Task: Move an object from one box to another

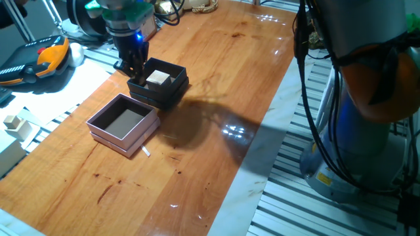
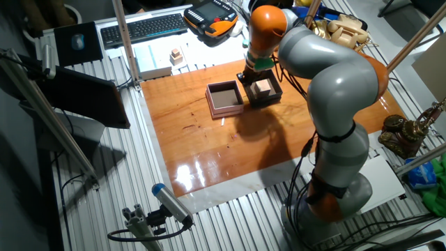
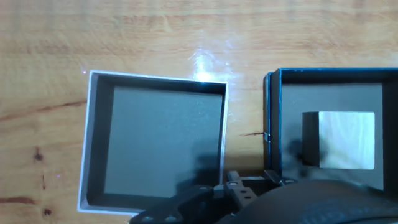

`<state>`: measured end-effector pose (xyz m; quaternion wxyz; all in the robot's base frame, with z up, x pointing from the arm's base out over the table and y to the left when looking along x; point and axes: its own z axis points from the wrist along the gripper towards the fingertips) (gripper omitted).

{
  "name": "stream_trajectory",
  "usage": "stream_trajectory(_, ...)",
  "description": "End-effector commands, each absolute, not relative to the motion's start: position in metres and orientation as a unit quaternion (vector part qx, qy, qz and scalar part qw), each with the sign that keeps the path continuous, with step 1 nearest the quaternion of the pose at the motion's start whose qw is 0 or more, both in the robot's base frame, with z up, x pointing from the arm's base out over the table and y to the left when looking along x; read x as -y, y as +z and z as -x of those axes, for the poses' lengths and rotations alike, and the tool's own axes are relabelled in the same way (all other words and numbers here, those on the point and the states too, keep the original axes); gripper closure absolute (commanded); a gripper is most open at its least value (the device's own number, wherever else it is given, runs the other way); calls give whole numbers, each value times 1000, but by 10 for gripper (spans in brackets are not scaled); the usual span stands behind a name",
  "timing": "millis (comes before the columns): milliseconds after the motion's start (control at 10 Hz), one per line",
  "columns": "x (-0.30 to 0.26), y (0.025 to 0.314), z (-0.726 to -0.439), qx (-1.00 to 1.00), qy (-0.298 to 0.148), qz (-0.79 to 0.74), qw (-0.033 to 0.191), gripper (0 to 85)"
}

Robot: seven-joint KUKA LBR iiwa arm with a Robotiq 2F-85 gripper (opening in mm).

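Note:
The small pale beige cube lies on the floor of the black box. The pink box stands right beside it, its dark floor bare. My gripper hangs low at the black box's outer wall, on the side towards the pink box, and holds that wall. Its fingers look close together in one fixed view. In the hand view only dark parts of the hand show at the bottom edge, over the gap between the boxes.
A small white scrap lies on the wood by the pink box's corner. Pale blocks, an orange teach pendant and a keyboard sit off the wooden table. The robot's base stands at the table's side.

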<state>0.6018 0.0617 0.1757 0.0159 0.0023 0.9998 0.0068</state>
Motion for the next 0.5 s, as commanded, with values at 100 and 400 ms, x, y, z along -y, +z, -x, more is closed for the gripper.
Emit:
stream_trajectory(100, -62, 176, -602, -1000, 10, -7, 11, 850)
stream_trajectory(400, -62, 176, -602, -997, -25, 59, 30, 850)
